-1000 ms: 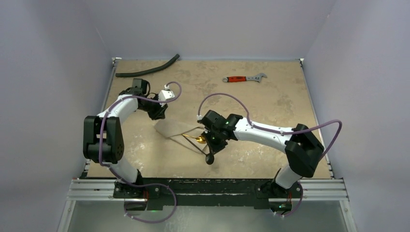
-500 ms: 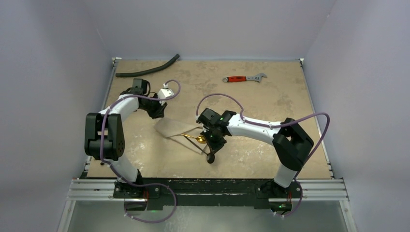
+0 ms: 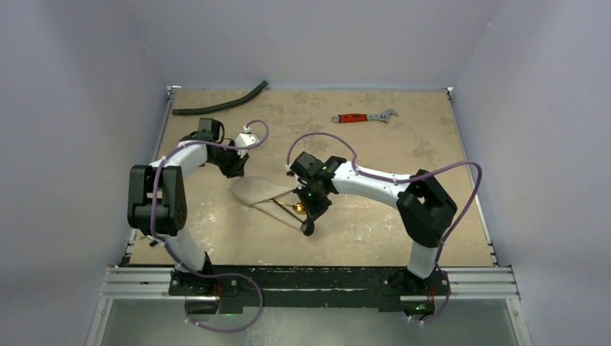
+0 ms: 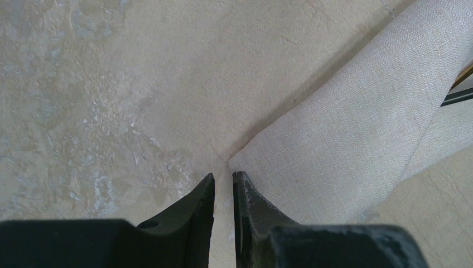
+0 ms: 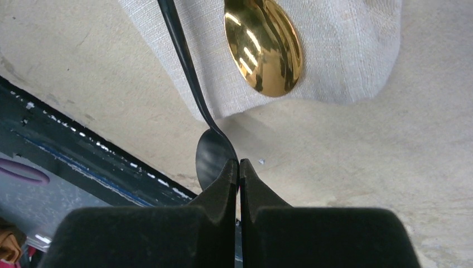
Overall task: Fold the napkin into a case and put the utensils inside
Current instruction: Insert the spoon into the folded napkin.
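The napkin (image 3: pixel 253 191) lies folded at centre frame in the overhead view. The left tool (image 4: pixel 223 187) sits at its upper-left corner, jaws narrowly apart with nothing between them; this likely anchors the cloth against dragging. The right tool (image 5: pixel 239 167) is clamped on the bowl edge of a dark utensil (image 5: pixel 181 61), whose handle crosses the napkin beside the gold spoon (image 5: pixel 262 47). Bare surface (image 3: pixel 389 231) lies open at lower right. The wrench (image 3: pixel 364 117) and hose (image 3: pixel 220 104) lie well apart at the top.
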{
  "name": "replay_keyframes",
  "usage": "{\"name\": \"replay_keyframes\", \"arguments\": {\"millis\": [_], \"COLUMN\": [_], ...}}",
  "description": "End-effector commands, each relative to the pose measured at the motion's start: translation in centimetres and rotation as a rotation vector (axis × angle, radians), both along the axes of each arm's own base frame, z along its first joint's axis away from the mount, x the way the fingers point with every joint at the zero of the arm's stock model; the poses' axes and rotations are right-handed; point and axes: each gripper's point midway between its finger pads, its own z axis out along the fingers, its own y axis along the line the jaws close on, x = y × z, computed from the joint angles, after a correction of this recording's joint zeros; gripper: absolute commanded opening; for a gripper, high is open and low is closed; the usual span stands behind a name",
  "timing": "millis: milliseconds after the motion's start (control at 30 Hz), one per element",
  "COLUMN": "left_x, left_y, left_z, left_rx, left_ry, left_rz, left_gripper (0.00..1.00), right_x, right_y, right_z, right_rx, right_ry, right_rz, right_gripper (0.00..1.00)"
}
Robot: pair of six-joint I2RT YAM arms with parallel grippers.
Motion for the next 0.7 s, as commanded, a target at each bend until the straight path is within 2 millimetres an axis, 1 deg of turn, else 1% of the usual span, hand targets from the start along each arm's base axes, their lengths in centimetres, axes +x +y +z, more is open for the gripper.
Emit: {"name": "replay_keyframes", "arguments": {"millis": [0, 167, 500, 667], "left_x": [0.6, 0.5, 0.4, 0.4], "left_y": [0.3, 0.4, 0.4, 0.3], "left_z": [0.0, -0.4, -1.0, -1.1], "left_rx": [-0.002, 0.007, 0.006, 0.004], "left_ry": [-0.015, -0.007, 0.009, 0.022], "left_rz": [0.009, 0.007, 0.004, 0.000], "left_gripper": [0.17, 0.17, 0.15, 0.14], "right_x": [0.8, 1.9, 4.5, 5.7], "right_y": [1.5, 2.5, 3.2, 3.8], "right_z": [1.1, 1.0, 1.6, 1.0], "right_rx": [0.039, 0.049, 0.063, 0.049], "right_ry": [-0.013, -0.026, -0.059, -0.074], "right_rz": [0.039, 0.046, 0.034, 0.047], "right_gripper": [0.00, 0.00, 0.00, 0.00]}}
